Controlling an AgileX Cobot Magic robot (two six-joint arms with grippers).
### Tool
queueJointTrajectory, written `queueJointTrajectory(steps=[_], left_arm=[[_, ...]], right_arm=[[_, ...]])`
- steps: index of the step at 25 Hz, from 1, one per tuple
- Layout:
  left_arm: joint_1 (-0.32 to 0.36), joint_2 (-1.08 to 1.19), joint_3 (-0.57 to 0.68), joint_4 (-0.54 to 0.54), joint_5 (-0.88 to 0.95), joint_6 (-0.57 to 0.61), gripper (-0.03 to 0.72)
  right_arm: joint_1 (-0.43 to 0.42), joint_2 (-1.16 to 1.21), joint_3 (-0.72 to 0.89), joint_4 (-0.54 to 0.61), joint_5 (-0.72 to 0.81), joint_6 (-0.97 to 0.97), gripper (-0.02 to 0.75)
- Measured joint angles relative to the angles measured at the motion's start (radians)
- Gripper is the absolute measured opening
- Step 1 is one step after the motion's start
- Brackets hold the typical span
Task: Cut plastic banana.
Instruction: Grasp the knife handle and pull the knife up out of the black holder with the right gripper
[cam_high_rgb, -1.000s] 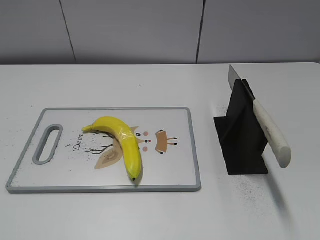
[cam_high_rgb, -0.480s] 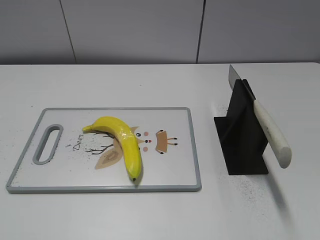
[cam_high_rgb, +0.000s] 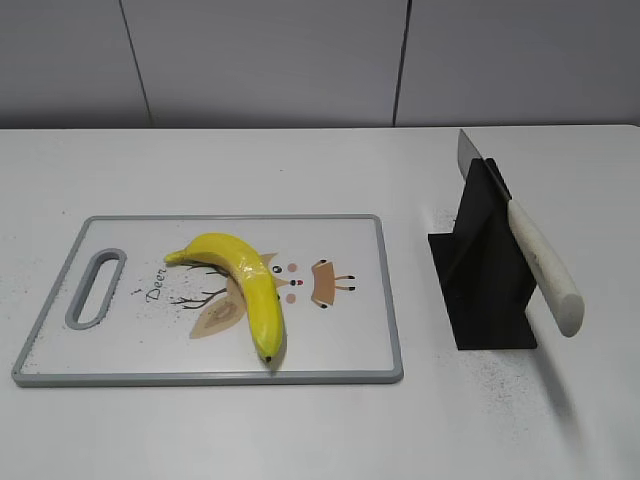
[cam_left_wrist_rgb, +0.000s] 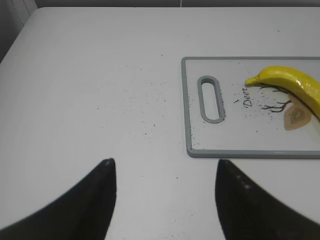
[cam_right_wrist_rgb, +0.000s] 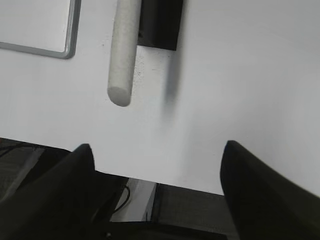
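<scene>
Lying on a white cutting board (cam_high_rgb: 340, 340) with a grey rim, a yellow plastic banana (cam_high_rgb: 245, 285) curves from its stem end near the board's middle down to a dark tip close to the front edge. The board sits on a white table (cam_high_rgb: 250, 170), on the left half of the scene from the outside camera. A long grey-edged handle slot (cam_high_rgb: 93, 288) is cut into the board's left end, and small cartoon drawings and the word "Deer" are printed on its face, partly under the banana.

To the right of the board, apart from it, a black knife stand (cam_high_rgb: 485, 275) rests on the table. A knife (cam_high_rgb: 530, 250) sits tilted in the stand, its metal blade pointing up and away, its pale handle sloping down toward the front and jutting past the stand. Dark specks are scattered on the table near the stand and the board.

Neither arm shows in the outside view. In the left wrist view, the left gripper (cam_left_wrist_rgb: 165, 200) has its two dark fingers spread wide apart above bare table, holding nothing, with the board's slotted end and the banana's stem end ahead of it. In the right wrist view, the right gripper (cam_right_wrist_rgb: 157, 192) also has its fingers spread wide and empty, near the table's front edge, with the knife handle and the stand just ahead.
</scene>
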Motion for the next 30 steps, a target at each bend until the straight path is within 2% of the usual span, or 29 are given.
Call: queueJointTrajectory(steps=[11, 21, 25, 27, 30], left_arm=[[0.000, 0.000, 0.000, 0.000, 0.000, 0.000, 0.585], [0.000, 0.000, 0.000, 0.000, 0.000, 0.000, 0.585], [0.000, 0.000, 0.000, 0.000, 0.000, 0.000, 0.585], [0.000, 0.000, 0.000, 0.000, 0.000, 0.000, 0.585], [0.000, 0.000, 0.000, 0.000, 0.000, 0.000, 0.585]], right_arm=[[0.026, 0.337, -0.151, 0.002, -0.025, 0.019, 0.591], [0.026, 0.516, -0.158, 0.006, -0.091, 0.022, 0.591], [0.026, 0.574, -0.158, 0.060, -0.092, 0.022, 0.591], [0.026, 0.595, -0.158, 0.080, -0.095, 0.022, 0.576], [0.026, 0.622, -0.158, 0.086, -0.099, 0.030, 0.500]])
